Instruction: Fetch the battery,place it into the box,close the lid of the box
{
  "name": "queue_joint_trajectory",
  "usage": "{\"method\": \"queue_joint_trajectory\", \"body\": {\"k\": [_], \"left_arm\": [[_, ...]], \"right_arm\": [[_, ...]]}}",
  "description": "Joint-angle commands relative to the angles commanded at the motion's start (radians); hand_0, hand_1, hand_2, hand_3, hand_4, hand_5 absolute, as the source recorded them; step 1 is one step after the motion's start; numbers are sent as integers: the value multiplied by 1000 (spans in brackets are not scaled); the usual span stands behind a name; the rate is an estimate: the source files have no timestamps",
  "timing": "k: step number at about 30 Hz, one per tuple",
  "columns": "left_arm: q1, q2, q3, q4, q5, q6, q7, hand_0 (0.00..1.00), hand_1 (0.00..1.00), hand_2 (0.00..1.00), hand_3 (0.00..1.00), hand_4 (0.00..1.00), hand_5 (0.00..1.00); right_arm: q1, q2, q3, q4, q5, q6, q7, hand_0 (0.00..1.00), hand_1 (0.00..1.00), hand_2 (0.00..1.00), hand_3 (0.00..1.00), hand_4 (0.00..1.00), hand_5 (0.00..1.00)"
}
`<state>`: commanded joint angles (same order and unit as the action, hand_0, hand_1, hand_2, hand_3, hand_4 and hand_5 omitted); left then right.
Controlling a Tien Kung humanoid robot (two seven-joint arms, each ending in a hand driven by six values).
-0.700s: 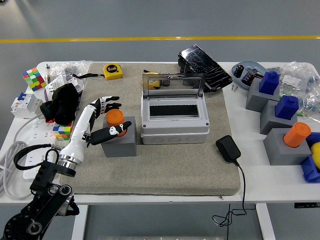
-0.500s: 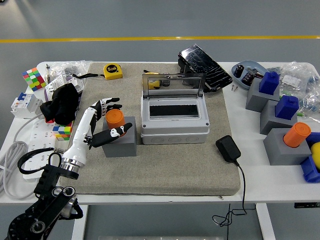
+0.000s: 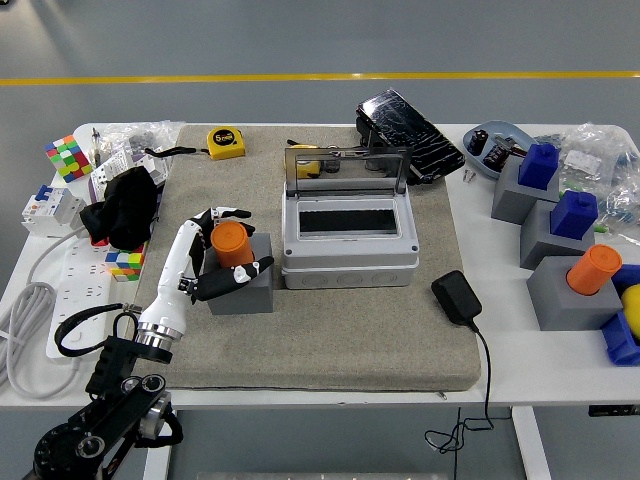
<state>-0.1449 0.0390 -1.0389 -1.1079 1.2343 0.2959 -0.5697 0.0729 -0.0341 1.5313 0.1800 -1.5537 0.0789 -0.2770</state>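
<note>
In the head view, the orange battery (image 3: pixel 231 243) stands upright, its long axis vertical, in a grey block (image 3: pixel 243 285) just left of the open grey box (image 3: pixel 349 258). The left hand (image 3: pixel 218 258) surrounds it: fingers (image 3: pixel 226 215) spread behind it, thumb in front. They are open around it, not gripping yet.

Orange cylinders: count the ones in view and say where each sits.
2. One orange cylinder stands in the grey block on the mat, left of the open box. The other orange cylinder stands in a grey block at the table's right edge. None looks hidden.
</note>
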Motion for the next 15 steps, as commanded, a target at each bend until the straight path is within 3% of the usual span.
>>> {"method": "queue_joint_trajectory", "body": {"k": [15], "left_arm": [[-38,-22,49,58,-49,9,-16,306,326,323,409,998,2]], "right_arm": [[0,-1,-2,0,-3,1,-1,639,666,674,606,995,586]]}}
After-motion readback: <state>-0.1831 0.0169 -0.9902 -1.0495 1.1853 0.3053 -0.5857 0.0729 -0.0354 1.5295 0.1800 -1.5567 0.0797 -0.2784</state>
